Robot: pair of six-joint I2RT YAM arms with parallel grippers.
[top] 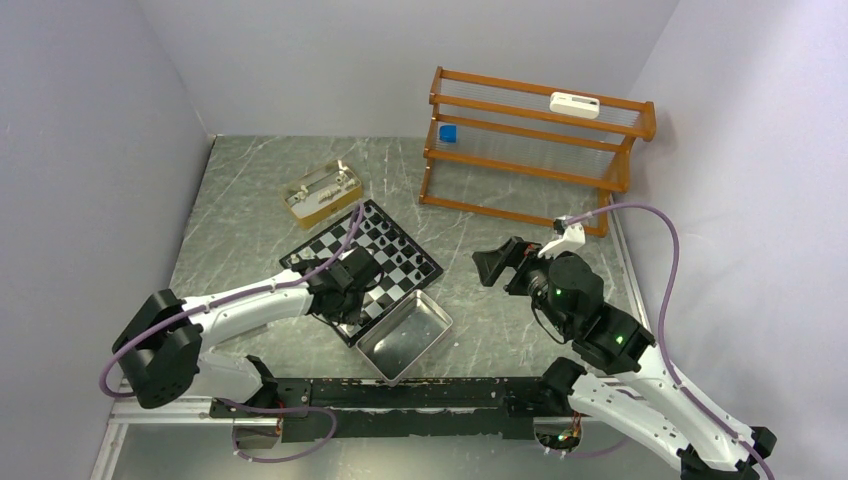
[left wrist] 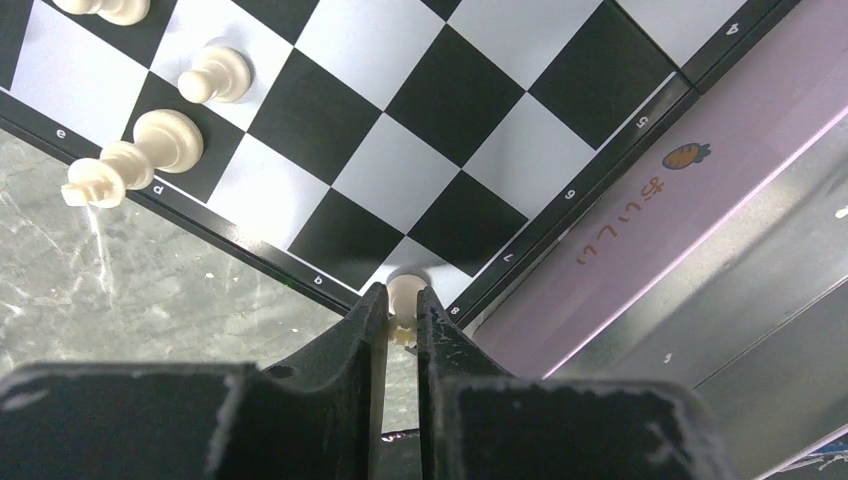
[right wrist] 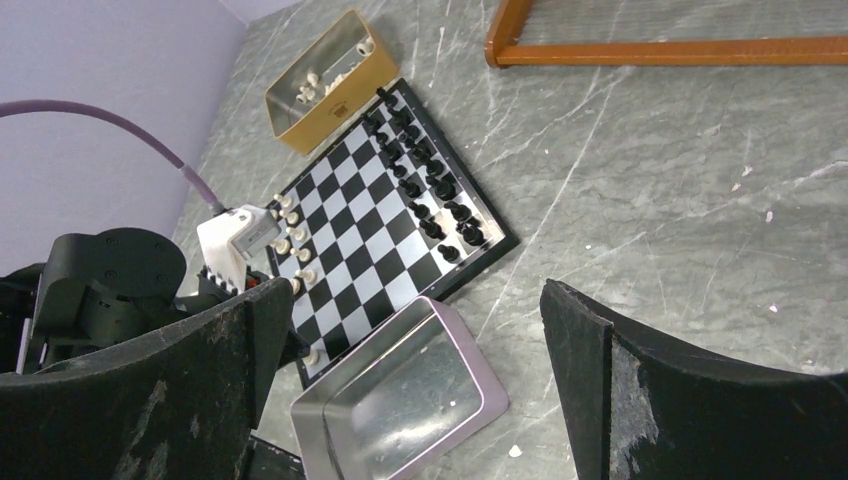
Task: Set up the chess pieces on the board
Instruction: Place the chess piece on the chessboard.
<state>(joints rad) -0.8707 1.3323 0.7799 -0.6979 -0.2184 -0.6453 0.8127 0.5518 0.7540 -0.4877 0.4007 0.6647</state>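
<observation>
Left jaws pinch a white piece [left wrist: 404, 298] at the board's [left wrist: 400, 160] corner beside the tray [left wrist: 740, 300]; a crooked release could topple it off. Right jaws gape wide, empty.

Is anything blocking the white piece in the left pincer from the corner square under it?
Nothing visible. The left pincer holds the white piece over the bare corner square; the tray lies beside the board.

Tray [right wrist: 400, 400] sits just beside board [right wrist: 365, 225] nearside, box [right wrist: 330, 110] by its far corner (pieces [right wrist: 445, 188] line two edges); table [right wrist: 650, 200] toward rack [right wrist: 660, 50] lies free.
</observation>
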